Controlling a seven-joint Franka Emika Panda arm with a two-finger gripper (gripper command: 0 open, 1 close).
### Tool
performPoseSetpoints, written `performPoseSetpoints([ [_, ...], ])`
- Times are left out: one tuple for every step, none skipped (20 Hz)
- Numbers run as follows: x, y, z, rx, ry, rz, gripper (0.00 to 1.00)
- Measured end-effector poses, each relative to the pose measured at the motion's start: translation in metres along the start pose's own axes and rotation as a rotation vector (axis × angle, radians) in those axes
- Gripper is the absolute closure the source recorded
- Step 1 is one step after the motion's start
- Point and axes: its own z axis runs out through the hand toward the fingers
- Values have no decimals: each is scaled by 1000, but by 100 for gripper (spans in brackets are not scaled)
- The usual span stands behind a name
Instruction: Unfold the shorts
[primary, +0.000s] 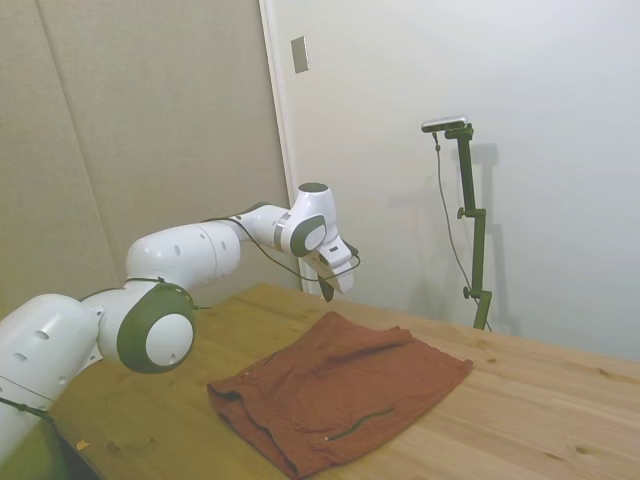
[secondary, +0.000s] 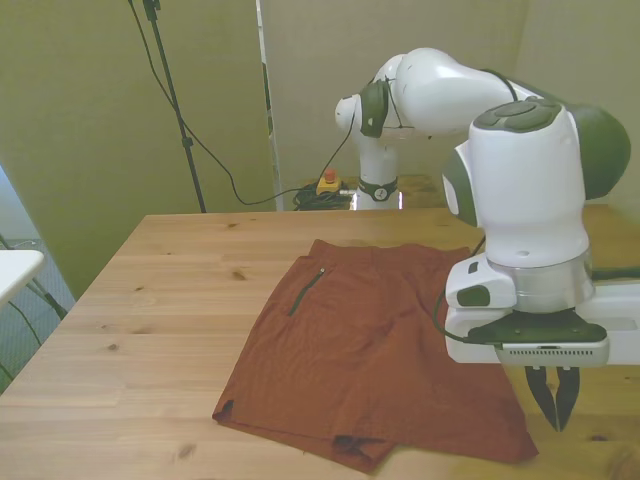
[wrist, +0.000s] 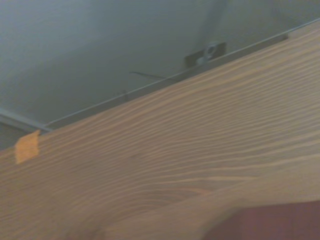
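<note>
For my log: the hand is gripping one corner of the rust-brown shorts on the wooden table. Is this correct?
Not quite. The hand grips nothing: it hangs above the shorts, apart from the cloth, as the side view shows. The shorts do lie on the wooden table.

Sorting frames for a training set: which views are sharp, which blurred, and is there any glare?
Side view: dim and slightly soft, the shorts readable, no glare. Front view: sharpest, evenly lit with a yellowish cast; the pincer crisp. Wrist view: blurred close-up of the table, only a rust corner of cloth at the edge.
</note>
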Motion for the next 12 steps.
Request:
performPoseSetpoints([
  [0,1,-8,-26,41,-14,0],
  [1,3,-18,-56,79,-27,0],
  [0,6,-27,-91,111,-37,0],
  [-1,11,-37,-131,135,-47,0],
  [-3,16,-46,-167,145,-55,0],
  [-7,20,-56,-188,140,-67,0],
  [-9,24,-64,-200,132,-77,0],
  [-11,29,-73,-207,123,-89,0],
  [-12,34,-80,-213,114,-101,0],
  [-14,41,-88,-222,102,-113,0],
  [-15,47,-94,-230,91,-127,0],
  [-18,54,-100,-237,80,-138,0],
])
